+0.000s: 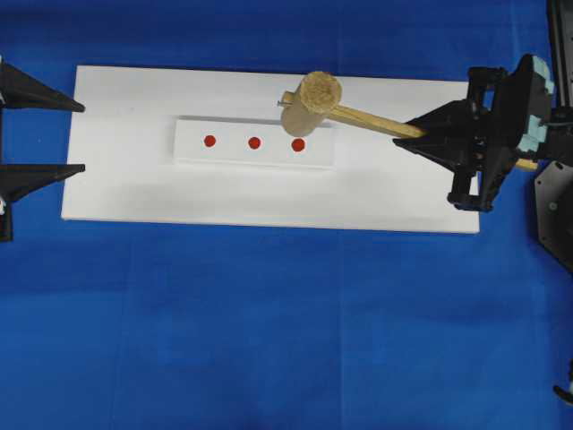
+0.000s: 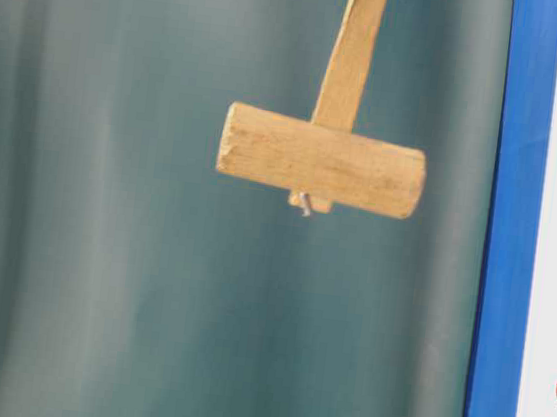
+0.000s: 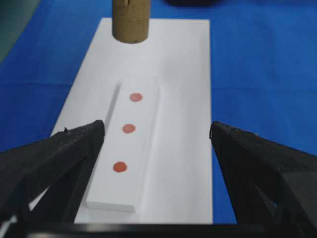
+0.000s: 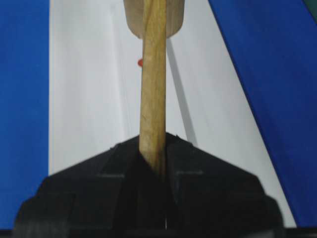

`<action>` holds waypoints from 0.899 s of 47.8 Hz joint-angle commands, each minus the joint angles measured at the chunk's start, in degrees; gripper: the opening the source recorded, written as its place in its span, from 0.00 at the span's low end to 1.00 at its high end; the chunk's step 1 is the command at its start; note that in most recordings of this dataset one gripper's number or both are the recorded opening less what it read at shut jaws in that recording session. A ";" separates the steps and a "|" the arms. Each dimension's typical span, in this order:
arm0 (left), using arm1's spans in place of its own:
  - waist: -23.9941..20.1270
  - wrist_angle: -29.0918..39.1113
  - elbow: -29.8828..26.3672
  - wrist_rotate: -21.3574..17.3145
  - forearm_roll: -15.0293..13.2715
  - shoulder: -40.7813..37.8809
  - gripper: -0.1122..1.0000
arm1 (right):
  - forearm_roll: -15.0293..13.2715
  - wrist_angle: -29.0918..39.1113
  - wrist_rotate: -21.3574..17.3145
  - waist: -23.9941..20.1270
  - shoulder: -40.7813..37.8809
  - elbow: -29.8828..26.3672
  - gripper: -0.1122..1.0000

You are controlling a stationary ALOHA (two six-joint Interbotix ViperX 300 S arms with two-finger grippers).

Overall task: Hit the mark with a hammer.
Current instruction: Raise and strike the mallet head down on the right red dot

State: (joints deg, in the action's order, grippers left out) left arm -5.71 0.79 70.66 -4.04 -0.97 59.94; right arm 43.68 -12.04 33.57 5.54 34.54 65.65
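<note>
A light-wood hammer [image 1: 315, 100] hangs in the air over the white board, its thick round head above the right end of a raised white strip [image 1: 233, 152]. Three red marks [image 1: 254, 142] lie in a row on that strip; the head hovers near the rightmost mark [image 1: 298, 144]. My right gripper [image 1: 410, 133] is shut on the hammer's handle [image 4: 153, 99]. The hammer head [image 2: 321, 160] is upright and clear of the surface. My left gripper [image 3: 157, 133] stands open at the board's left end, nothing between its fingers, looking along the red marks [image 3: 129, 128].
The white board [image 1: 134, 188] lies on a blue cloth [image 1: 269, 331]. Blue cloth surrounds it on all sides. The right arm's base [image 1: 555, 206] stands at the right edge.
</note>
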 commanded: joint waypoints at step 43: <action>-0.18 -0.44 -0.62 0.00 0.18 -0.18 0.92 | 3.08 0.70 0.44 0.00 -9.40 -3.34 0.12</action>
State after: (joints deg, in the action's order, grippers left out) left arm -5.71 0.79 70.66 -3.96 -0.88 60.03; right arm 47.11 -11.07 33.66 5.63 21.09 63.37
